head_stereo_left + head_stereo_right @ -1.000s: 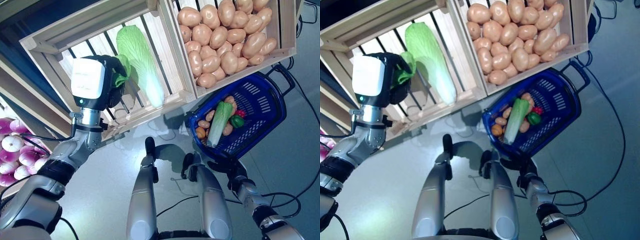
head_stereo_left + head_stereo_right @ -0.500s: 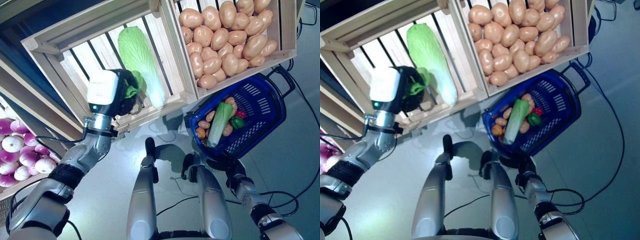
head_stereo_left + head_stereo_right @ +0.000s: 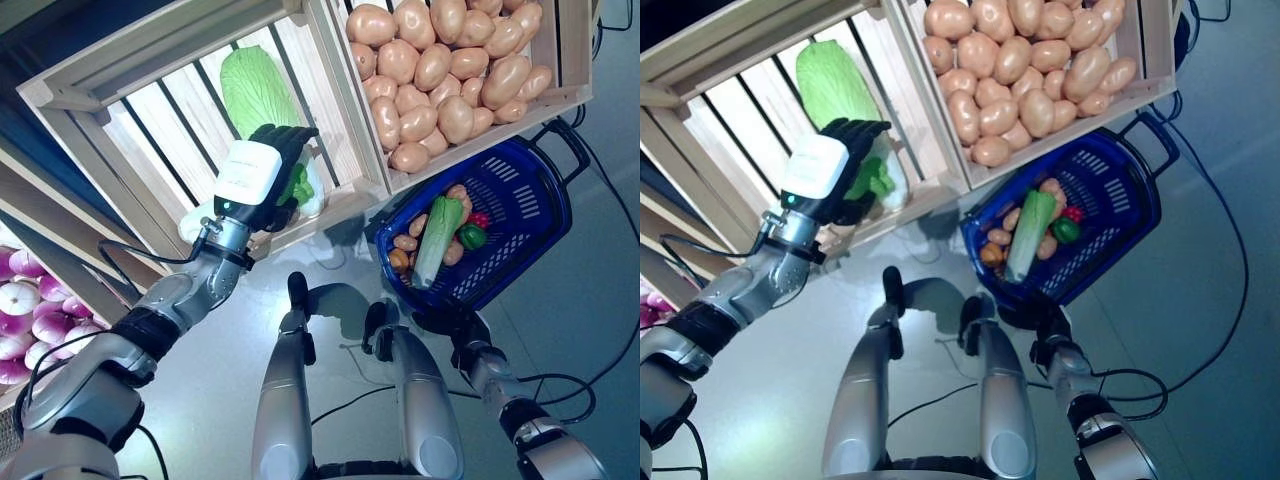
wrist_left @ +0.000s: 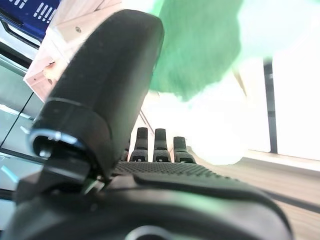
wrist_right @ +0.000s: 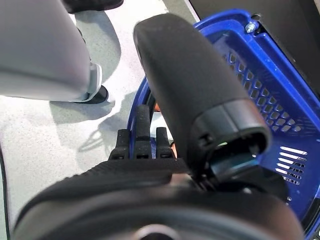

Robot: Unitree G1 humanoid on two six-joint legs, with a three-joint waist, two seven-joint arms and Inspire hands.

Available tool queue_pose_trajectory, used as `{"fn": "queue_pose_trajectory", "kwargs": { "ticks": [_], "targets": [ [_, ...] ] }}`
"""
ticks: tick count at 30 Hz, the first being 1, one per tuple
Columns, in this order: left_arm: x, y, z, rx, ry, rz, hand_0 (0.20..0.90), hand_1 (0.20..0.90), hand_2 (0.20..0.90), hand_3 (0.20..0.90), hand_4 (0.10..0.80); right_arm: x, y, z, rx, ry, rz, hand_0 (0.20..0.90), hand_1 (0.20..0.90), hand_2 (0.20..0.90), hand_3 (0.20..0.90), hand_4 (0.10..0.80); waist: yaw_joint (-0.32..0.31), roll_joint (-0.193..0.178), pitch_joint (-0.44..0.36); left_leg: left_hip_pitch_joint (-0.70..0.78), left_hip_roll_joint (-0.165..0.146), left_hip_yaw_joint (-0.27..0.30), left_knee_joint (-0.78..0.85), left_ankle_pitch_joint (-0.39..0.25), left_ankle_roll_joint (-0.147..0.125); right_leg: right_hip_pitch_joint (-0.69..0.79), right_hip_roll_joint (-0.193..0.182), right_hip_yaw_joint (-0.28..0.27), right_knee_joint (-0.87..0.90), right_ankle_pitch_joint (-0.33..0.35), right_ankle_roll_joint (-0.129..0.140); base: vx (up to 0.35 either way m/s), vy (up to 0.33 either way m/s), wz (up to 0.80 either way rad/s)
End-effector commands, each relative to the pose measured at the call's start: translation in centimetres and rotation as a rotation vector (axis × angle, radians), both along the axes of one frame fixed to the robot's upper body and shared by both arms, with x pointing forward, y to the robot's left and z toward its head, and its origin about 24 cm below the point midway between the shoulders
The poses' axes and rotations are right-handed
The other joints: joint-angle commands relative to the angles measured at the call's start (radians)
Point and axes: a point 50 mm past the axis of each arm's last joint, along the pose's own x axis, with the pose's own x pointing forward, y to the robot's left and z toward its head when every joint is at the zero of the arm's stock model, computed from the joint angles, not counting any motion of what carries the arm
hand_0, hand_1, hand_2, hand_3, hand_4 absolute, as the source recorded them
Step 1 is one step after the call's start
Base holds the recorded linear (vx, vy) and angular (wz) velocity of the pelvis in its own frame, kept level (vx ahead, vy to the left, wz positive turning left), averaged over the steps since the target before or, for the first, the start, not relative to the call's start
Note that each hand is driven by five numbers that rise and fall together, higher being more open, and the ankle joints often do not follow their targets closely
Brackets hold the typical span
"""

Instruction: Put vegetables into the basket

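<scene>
The slatted wooden crate (image 3: 130, 110) was the largest thing before me, and beside it stood the crate of potatoes (image 3: 450, 70). On the floor below the potato crate's front edge was the blue basket (image 3: 520, 215), which already held a long pale green vegetable (image 3: 437, 240) and some small ones.

The napa cabbage (image 3: 255, 95) lay in the slatted crate, its leafy end toward the back wall and its white stalk end near the front right corner. I judged it bulky and rather heavy, with soft leaves that tear and a firm stalk end, so the stalk end was the better place to take hold.

My left hand (image 3: 268, 172) was at that stalk end, the arm stretched up over the crate's front edge. The fingers were spread over the cabbage's lower part, and the wrist view showed the thumb against the green leaf.

My right hand (image 5: 150, 140) was low at the basket's near rim, its fingers straight over the rim.
</scene>
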Motion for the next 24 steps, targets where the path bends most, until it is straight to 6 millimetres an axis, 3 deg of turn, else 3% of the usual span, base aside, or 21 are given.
{"fn": "queue_pose_trajectory", "kwargs": {
  "ticks": [1, 13, 17, 22, 24],
  "targets": [
    [0.1, -1.1, 5.2, -0.050, -0.198, -0.056, 0.900, 0.900, 0.900, 0.900, 0.800, 1.1, -1.2, 1.8, -0.024, -0.092, -0.053, 0.900, 0.900, 0.900, 0.900, 0.800, -0.001, 0.004, -0.002, -0.003, -0.016, 0.057, 0.163, -0.207, -0.013, 0.028, 0.028, 0.056, -0.210, 0.170, 0.031, 0.000, 0.000, 0.00],
    [0.9, 0.8, 3.9, -0.092, -0.139, 0.076, 0.900, 0.900, 0.900, 0.900, 0.800, 1.1, -1.4, 1.8, -0.035, -0.094, -0.044, 0.900, 0.900, 0.900, 0.900, 0.800, -0.005, 0.005, -0.002, -0.019, -0.018, 0.057, 0.165, -0.204, -0.012, 0.007, 0.023, 0.062, -0.206, 0.176, 0.037, 0.000, 0.000, 0.00],
    [1.0, 1.3, 3.7, -0.197, -0.094, 0.103, 0.900, 0.900, 0.900, 0.900, 0.800, 1.0, -1.3, 1.8, -0.032, -0.100, -0.046, 0.900, 0.900, 0.900, 0.900, 0.800, -0.002, 0.003, -0.002, -0.020, -0.021, 0.055, 0.158, -0.201, -0.011, 0.007, 0.025, 0.060, -0.214, 0.179, 0.037, 0.000, 0.000, 0.00],
    [1.0, 1.7, 1.0, -0.536, 0.099, 0.104, 0.900, 0.900, 0.900, 0.900, 0.800, 1.0, -0.6, 1.8, -0.019, -0.104, -0.053, 0.900, 0.900, 0.900, 0.900, 0.800, 0.010, -0.003, -0.002, -0.031, -0.025, 0.039, 0.167, -0.205, -0.007, -0.002, 0.024, 0.053, -0.199, 0.174, 0.034, 0.008, -0.031, 0.01],
    [0.9, 1.5, 0.3, -0.575, 0.126, 0.100, 0.900, 0.900, 0.900, 0.900, 0.800, 1.0, -0.5, 1.8, -0.016, -0.108, -0.054, 0.900, 0.900, 0.900, 0.900, 0.800, 0.013, -0.005, -0.002, -0.032, -0.027, 0.036, 0.166, -0.205, -0.007, -0.001, 0.025, 0.051, -0.202, 0.174, 0.034, 0.009, -0.026, 0.04]
  ]
}}
